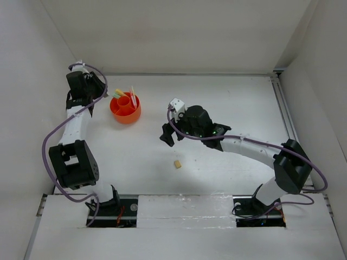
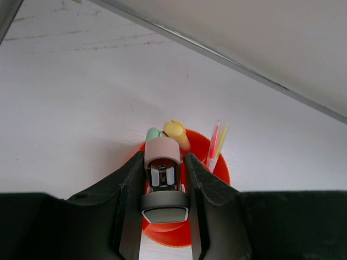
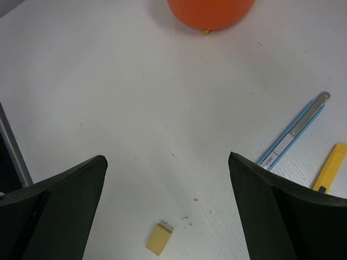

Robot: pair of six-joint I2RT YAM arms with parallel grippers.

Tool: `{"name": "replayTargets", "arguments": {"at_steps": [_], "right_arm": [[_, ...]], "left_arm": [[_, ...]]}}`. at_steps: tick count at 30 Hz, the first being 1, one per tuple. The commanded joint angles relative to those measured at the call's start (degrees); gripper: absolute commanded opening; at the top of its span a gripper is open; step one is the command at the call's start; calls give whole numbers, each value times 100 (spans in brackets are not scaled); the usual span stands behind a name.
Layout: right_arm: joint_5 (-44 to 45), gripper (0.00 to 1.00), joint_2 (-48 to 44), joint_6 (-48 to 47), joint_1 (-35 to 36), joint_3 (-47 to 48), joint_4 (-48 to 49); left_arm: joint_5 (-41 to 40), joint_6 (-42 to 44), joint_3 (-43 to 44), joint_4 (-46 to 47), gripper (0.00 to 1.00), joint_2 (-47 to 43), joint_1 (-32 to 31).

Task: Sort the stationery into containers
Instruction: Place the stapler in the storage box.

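Note:
The round orange cup stands at the back left and holds a yellow marker, a pale green one and thin pink-red and yellow pens. My left gripper is shut on the pink-grey block, right above the cup; in the top view it is at the cup's left rim. My right gripper is open and empty above the table, and shows mid-table in the top view. The tan cube eraser lies just below and between its fingers, also in the top view.
A grey-blue cutter pen and a yellow pen lie to the right of the right gripper; the right arm hides them in the top view. White walls enclose the table on three sides.

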Motion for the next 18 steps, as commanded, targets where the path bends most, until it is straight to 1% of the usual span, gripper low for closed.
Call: {"name": "replayTargets", "arguments": {"at_steps": [1, 2, 3, 4, 5, 8, 18], "right_arm": [[-162, 100, -269, -117, 25, -54, 144], [-162, 100, -357, -117, 25, -132, 144], [-162, 100, -410, -117, 25, -194, 144], [-110, 100, -524, -169, 25, -246, 144], [-110, 100, -525, -170, 25, -247, 144], [-110, 100, -578, -170, 25, -247, 144], [-233, 100, -578, -170, 25, -300, 144]], "left_arm": [[3, 170, -593, 934, 0, -526, -19], [-59, -22, -882, 1077, 0, -527, -19], [-59, -111, -989, 1226, 0, -579, -19], [2, -407, -1538, 1932, 0, -658, -19], [2, -410, -1544, 1939, 0, -746, -19], [-68, -569, -2034, 2676, 0, -826, -19], [-348, -797, -2141, 2977, 0, -607, -19]]}}
